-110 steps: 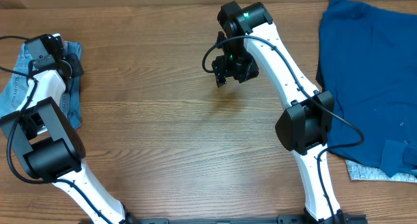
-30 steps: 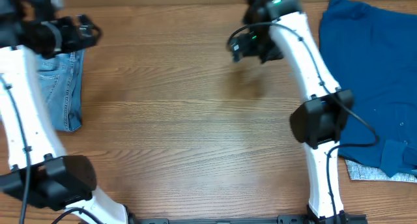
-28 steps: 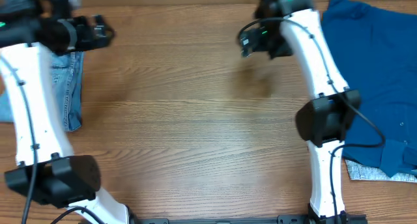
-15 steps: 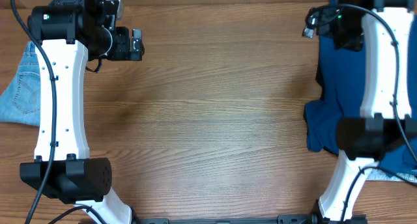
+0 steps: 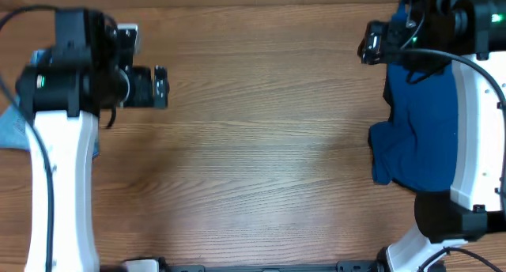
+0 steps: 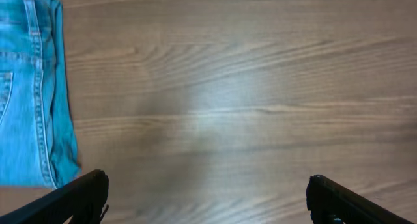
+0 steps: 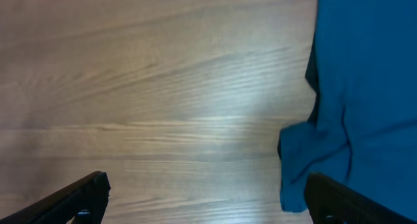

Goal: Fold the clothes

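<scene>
The clothes, light-wash denim jeans point(image 6: 29, 87), lie folded at the upper left of the left wrist view. In the overhead view only a pale blue sliver of the jeans point(image 5: 9, 128) shows behind the left arm. My left gripper point(image 5: 160, 86) hangs high over bare wood to the right of the jeans, open and empty; its gripper point(image 6: 207, 201) shows only table between the dark fingertips point(image 6: 85, 196). My right gripper point(image 5: 368, 44) is open too, over bare wood just left of a dark blue garment; the right gripper point(image 7: 205, 198) holds nothing.
A large dark royal-blue garment point(image 5: 419, 137) lies crumpled along the right side of the wooden table point(image 5: 261, 145), partly under the right arm. Its folded edge point(image 7: 365, 87) fills the right of the right wrist view.
Both arms have risen and swung to the right. The left gripper moved right, off the jeans. The right gripper moved right to the dark blue garment's edge. The left opened; the right stayed open.
</scene>
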`<state>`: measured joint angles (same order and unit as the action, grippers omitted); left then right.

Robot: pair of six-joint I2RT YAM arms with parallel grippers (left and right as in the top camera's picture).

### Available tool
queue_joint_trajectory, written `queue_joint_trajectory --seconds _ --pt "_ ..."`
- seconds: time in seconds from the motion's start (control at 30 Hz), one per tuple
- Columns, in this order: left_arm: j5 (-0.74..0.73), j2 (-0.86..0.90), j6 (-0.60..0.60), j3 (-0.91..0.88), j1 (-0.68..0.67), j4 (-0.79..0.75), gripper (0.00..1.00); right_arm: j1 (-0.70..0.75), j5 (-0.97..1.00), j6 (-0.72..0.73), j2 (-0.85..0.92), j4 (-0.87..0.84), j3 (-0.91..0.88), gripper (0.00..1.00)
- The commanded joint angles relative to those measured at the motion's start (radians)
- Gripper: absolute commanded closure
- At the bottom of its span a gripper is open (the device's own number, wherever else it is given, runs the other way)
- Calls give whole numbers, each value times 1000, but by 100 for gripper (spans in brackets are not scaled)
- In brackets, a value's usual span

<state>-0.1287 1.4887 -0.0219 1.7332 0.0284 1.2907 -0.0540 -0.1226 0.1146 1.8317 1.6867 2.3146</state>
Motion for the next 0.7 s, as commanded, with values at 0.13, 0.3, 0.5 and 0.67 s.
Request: queue_joint_trajectory --seconds 0.13,0.3,0.5,0.67 --pt "6 -335 3 -338 4 -77 0 -8 10 -6 -313 -135 -329 0" --pt "6 -562 31 -508 4 -100 0 -8 35 -7 -620 -335 -745 0" --pt "8 -808 52 -686 4 -203 0 -8 105 -6 -1023 -538 -1179 0" --pt "8 -796 52 -724 4 -241 0 -8 103 -6 -1102 -473 -1254 0"
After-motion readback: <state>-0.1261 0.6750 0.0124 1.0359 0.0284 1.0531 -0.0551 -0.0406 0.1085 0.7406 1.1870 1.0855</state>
